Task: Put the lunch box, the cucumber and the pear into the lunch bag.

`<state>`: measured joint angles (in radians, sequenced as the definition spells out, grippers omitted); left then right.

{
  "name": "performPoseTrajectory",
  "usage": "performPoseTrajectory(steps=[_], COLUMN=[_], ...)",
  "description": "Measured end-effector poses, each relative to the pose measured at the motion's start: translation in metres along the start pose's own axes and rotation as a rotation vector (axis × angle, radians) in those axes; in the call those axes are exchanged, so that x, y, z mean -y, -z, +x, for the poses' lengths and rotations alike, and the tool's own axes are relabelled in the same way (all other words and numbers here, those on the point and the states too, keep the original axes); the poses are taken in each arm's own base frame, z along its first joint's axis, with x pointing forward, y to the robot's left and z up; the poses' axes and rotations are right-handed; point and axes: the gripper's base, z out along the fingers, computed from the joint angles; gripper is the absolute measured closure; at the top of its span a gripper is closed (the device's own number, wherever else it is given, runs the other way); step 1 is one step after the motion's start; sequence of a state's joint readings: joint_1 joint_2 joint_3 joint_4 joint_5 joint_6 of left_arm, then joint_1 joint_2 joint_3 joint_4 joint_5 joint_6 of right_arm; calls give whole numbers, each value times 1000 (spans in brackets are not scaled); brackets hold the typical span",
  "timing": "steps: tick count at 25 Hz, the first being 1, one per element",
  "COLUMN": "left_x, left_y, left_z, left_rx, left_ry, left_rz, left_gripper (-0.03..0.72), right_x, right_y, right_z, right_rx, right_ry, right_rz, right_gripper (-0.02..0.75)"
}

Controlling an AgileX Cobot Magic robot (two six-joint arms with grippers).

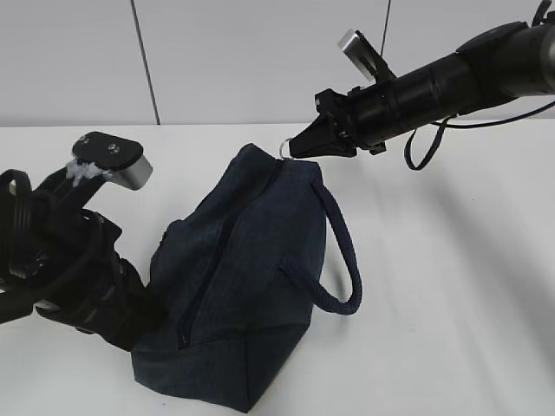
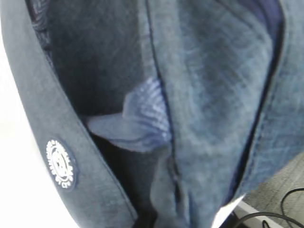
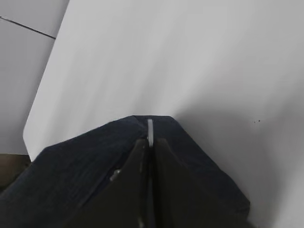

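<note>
While the bag [image 1: 234,286] lies on the white desk [image 1: 451,312], nearer its front left corner than its far edge, the right gripper [image 1: 297,148] reaches in from the far right and meets the bag's far end, where its fingers are pressed together on the silver ring [image 1: 284,147] of the zipper; in the right wrist view the two dark fingers [image 3: 135,185] stand closed with only a thin sliver of the ring [image 3: 150,133] showing between them, above the bag's dark cloth [image 3: 76,180]. The zipper [image 1: 212,260] runs as a dark line along the bag's upper face from the ring end towards the near end, and whether it is done up I cannot tell. The loop handle [image 1: 340,251] hangs off the bag's right side and curls down onto the desk. The left arm [image 1: 61,260] sits at the desk's left edge, pressed against the bag's left side; its fingertips are hidden against the cloth; the left gripper is shut, but what it may have hold of cannot be told. The left wrist view is filled with blurred navy fabric [image 2: 95,61] very close to the lens, with a round white printed badge [image 2: 60,163] on a band of cloth at lower left and a pale fold of lining [image 2: 137,118] at the middle
</note>
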<state>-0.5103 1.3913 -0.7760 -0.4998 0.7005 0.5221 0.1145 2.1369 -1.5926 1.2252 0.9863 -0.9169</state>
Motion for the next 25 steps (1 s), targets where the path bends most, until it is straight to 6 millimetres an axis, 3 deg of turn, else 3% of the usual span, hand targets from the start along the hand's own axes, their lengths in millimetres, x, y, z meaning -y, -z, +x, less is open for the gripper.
performPoseTrajectory(steps=[5, 10, 13, 19, 25], left_x=[3, 6, 9, 15, 11], left_y=[0, 1, 12, 45, 53], left_z=[2, 3, -2, -29, -59], left_rx=[-18, -20, 15, 198, 315], left_ry=[30, 53, 38, 16, 57], left_rz=[33, 61, 66, 35, 2], left_gripper=[627, 425, 349, 323, 323], right_x=[-11, -16, -16, -17, -17], right_y=[5, 7, 7, 7, 7], right_z=[-10, -13, -13, -13, -13], right_rx=[9, 7, 4, 4, 2], right_ry=[34, 42, 42, 40, 40], right_rz=[-66, -98, -103, -109, -112], right_gripper=[738, 738, 738, 738, 738])
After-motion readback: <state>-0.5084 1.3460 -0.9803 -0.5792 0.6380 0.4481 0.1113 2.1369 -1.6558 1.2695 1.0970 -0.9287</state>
